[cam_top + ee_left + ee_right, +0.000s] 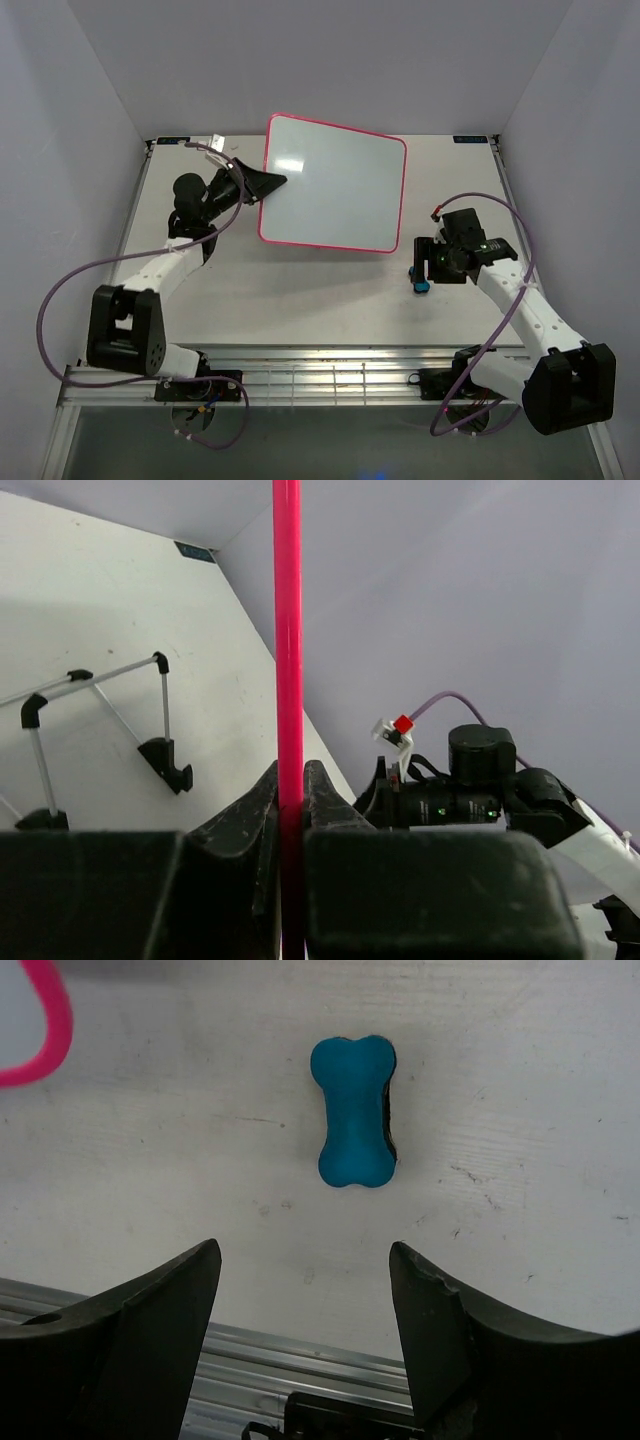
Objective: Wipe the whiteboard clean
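The whiteboard (335,180), white with a thin pink-red frame and no writing visible on it, is held up off the table at the back centre. My left gripper (272,182) is shut on its left edge; in the left wrist view the pink frame (288,630) runs straight up between the fingertips of the left gripper (291,780). A small blue bone-shaped eraser (355,1111) lies flat on the table, also seen as the blue eraser (422,287) just under the right arm's head. My right gripper (305,1265) hangs open above the table, the eraser lying ahead of its tips, untouched.
A thin grey wire stand (100,730) lies on the table beyond the board in the left wrist view. The metal rail at the table's near edge (300,1360) shows below the right fingers. A corner of the whiteboard's pink frame (50,1030) sits left of the eraser.
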Action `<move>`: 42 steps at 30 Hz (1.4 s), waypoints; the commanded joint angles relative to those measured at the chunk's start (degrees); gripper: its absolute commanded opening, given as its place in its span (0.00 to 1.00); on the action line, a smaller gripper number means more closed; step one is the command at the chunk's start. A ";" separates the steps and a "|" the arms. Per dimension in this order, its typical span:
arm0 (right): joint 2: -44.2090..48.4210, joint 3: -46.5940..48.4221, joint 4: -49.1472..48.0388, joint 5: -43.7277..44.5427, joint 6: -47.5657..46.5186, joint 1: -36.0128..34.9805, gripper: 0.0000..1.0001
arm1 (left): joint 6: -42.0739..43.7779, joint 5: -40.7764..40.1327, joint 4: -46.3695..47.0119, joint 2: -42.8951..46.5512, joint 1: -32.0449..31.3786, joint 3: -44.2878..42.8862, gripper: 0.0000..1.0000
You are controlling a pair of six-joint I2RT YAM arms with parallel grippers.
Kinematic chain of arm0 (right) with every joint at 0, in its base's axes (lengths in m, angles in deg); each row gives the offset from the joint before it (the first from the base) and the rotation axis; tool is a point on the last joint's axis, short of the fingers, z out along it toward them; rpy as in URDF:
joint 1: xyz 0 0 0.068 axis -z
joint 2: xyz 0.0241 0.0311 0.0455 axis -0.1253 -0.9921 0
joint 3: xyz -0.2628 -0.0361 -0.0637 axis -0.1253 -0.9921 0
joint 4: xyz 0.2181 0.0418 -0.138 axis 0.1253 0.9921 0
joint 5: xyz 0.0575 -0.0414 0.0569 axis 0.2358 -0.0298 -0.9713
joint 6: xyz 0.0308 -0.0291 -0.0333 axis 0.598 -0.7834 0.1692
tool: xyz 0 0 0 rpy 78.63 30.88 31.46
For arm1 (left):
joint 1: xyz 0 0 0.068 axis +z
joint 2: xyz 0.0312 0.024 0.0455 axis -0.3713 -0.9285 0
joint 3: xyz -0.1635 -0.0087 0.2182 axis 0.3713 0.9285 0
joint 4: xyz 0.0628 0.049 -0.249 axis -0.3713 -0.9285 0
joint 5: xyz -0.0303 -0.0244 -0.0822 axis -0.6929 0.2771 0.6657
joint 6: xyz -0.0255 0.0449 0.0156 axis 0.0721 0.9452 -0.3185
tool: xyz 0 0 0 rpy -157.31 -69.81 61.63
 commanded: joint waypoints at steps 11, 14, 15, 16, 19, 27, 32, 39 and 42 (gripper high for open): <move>-9.04 -4.10 -17.21 4.26 -1.42 -0.22 0.65 | 19.83 -9.58 -48.25 26.21 1.23 -2.27 0.00; -12.29 -2.96 -18.18 4.81 -2.47 -0.22 0.61 | 20.80 -6.78 -50.19 27.63 1.23 -1.66 0.00; -13.25 -2.60 -18.09 4.81 -2.82 -0.22 0.61 | 20.89 -5.89 -50.54 27.89 1.23 -1.39 0.00; -15.09 -2.34 -18.00 4.98 -2.92 -0.13 0.60 | 20.89 -5.10 -50.55 28.16 1.32 -0.95 0.00; -17.21 -2.16 -18.00 6.65 -3.09 -0.22 0.58 | 20.98 -2.63 -50.72 29.30 1.32 0.80 0.00; -19.85 -1.63 -19.76 5.78 -3.53 -0.48 0.40 | 23.43 -1.05 -52.13 31.06 1.32 4.32 0.00; -18.01 -1.89 -21.87 5.95 -4.49 -4.17 0.28 | 24.23 2.11 -49.41 31.15 1.32 6.26 0.00; -1.63 -7.16 -25.72 6.65 -2.83 -16.55 0.23 | 25.55 3.78 -47.30 29.22 1.32 8.80 0.00; 8.49 -14.18 -33.52 4.98 -2.66 -26.48 0.21 | 25.81 4.66 -47.12 27.90 1.41 9.25 0.00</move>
